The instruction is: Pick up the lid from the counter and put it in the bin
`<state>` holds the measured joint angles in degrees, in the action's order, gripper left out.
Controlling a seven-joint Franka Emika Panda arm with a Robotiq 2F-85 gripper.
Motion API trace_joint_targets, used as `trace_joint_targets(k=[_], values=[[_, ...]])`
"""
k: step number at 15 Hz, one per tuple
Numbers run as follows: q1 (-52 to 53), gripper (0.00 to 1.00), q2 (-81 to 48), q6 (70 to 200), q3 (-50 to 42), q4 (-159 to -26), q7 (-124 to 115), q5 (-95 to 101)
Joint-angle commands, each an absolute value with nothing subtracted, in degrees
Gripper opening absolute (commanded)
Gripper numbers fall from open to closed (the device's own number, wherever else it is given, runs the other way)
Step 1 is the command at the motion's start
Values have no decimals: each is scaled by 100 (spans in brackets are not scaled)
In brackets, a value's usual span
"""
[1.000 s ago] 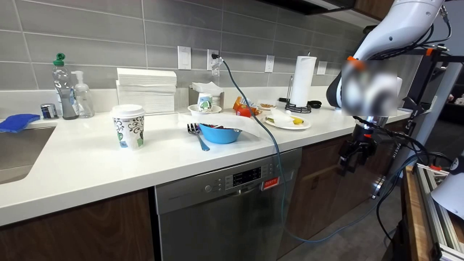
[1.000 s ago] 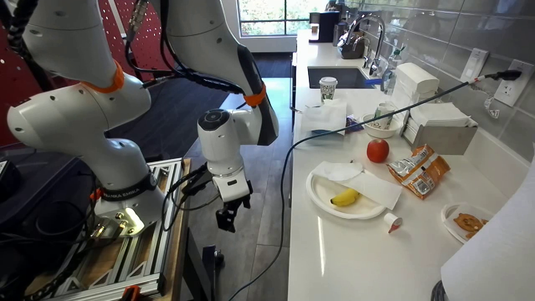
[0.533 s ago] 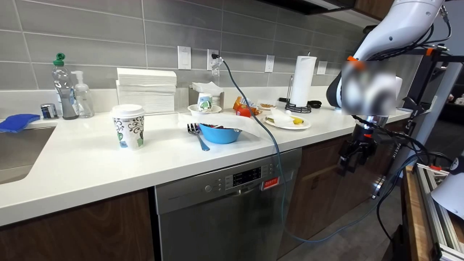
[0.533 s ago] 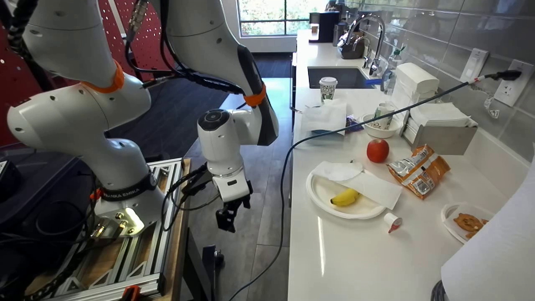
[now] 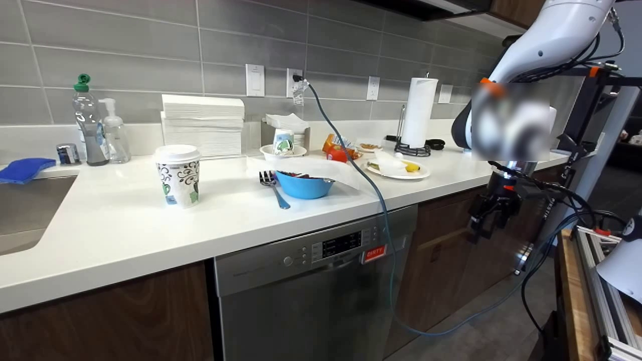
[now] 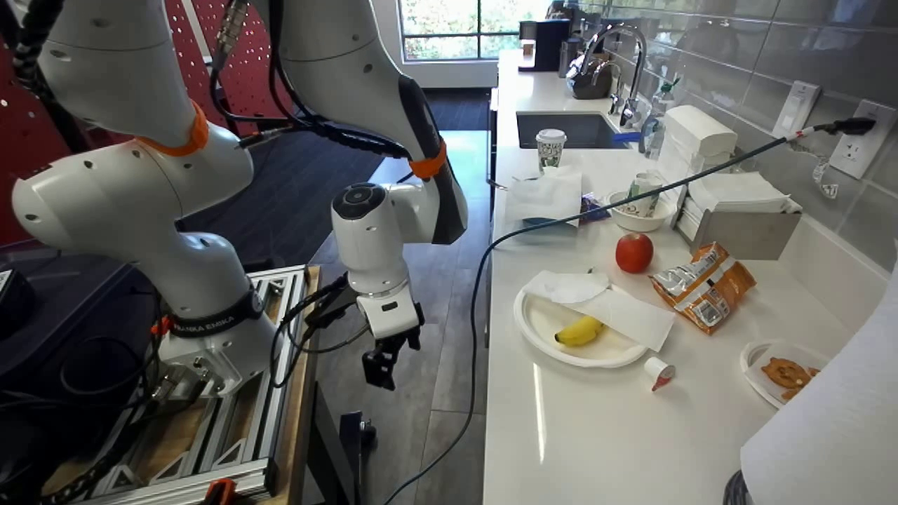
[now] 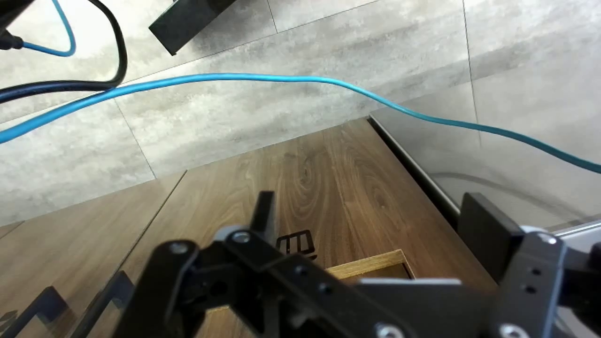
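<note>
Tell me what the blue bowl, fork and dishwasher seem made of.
Blue bowl: probably plastic, smooth, going by its even colour; glazed ceramic isn't ruled out.
Fork: metal, probably polished steel, from its grey-blue shine.
Dishwasher: satin metal, likely stainless steel, by its grey sheen and soft reflections.

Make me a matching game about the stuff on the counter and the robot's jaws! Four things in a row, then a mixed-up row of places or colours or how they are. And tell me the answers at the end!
Things:
1. banana
2. robot's jaws
3. apple
4. fork

Where or how:
A. round and red
B. beside the blue bowl
C. spread apart, gripping nothing
D. on a white plate

Right pairs: 1-D, 2-C, 3-A, 4-B
</note>
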<state>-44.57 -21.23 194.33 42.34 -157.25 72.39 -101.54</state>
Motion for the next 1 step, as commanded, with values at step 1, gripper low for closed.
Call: trace_joint_targets(k=[1], values=[[-4457,100,-2123,19433,4234,-15725,7239,-10154]])
